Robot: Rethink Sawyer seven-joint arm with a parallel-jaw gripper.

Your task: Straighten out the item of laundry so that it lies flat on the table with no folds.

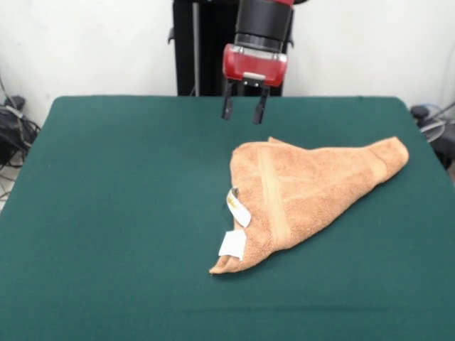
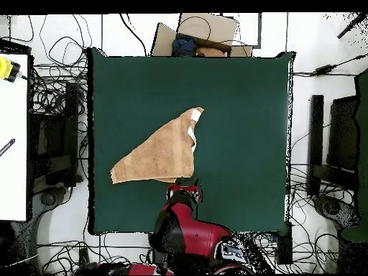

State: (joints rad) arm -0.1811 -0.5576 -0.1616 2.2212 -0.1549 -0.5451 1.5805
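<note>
The orange-tan terry towel (image 1: 306, 192) lies folded into a rough triangle on the green table (image 1: 114, 213), right of centre in the front view. A woven band runs down its left part and two white tags (image 1: 234, 227) stick out at its left edge. In the overhead view the towel (image 2: 159, 152) lies left of centre. My gripper (image 1: 244, 112) hangs open and empty above the table, just behind the towel's back left corner, not touching it. In the overhead view the gripper (image 2: 185, 188) is at the towel's lower right edge.
The robot's black pedestal (image 1: 206, 50) stands behind the table's far edge. Cables (image 2: 54, 86) and equipment lie on the floor round the table. A cardboard box (image 2: 198, 32) sits beyond the table's far side in the overhead view.
</note>
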